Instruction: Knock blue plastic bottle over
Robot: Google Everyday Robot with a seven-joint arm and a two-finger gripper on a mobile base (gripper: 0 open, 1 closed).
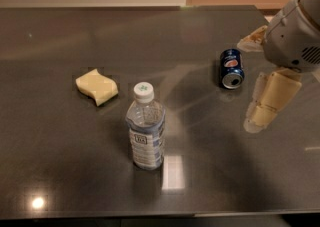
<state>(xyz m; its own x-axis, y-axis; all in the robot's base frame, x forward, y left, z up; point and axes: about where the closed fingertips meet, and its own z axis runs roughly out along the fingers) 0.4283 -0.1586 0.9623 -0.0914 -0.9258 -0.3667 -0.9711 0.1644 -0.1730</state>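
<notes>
Camera view: blue plastic bottle [145,128] upright on the dark glossy surface [60,171], a little left of centre and toward the near edge, with a white cap bearing a green mark and a white-blue label around the lower body. Touching nothing but the surface. Behind and to the left of it, well apart, a pale yellow sponge [96,86] lying flat. Farther back on the right, a dark blue Pepsi can [231,68] on its side, silver top turned toward the camera. At the right edge, the gripper [248,84] held above the surface, just right of the can and well apart from the bottle. Jaws apart: one beige finger up beside the can, the other lower and nearer, angled down and to the left, nothing held between them. White arm housing above and behind.
</notes>
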